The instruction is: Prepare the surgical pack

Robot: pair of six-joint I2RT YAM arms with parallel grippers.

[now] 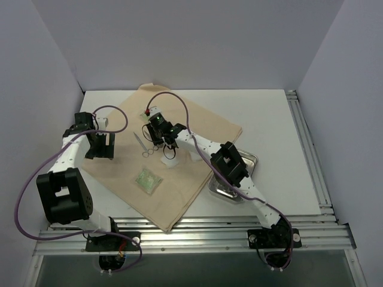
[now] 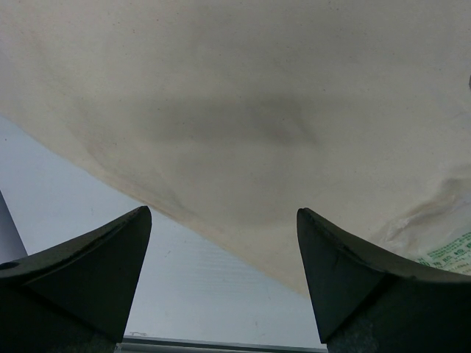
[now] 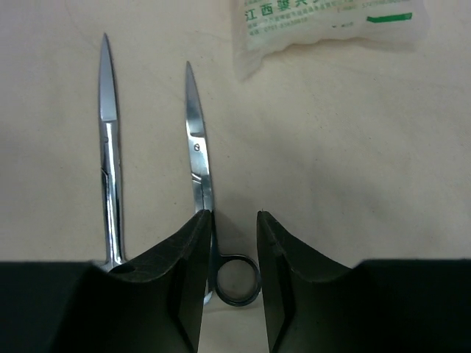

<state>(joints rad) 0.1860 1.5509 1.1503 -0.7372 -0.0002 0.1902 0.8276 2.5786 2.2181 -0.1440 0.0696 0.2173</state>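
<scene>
Toward the far middle of the spread tan-beige cloth sheet, your right gripper stands narrow, about to pinch the ring handle of steel scissor-like forceps; a second steel pair lies alongside. Your left gripper hangs wide over the cloth's left edge. You appear to be picking up: next, close and lift level toward the shiny rectangular steel tray at the right edge. The clear packet shows green print starting "江西".

Right pincer: fingers matte black. Between them, scissors mirror-bright silver. Forceps to the left of it, same silver. Packet beyond the tips: milky white, green print. Cloth beneath: plain tan-beige, no pattern. Left pincer: black too. Table under it: pale bluish white.
</scene>
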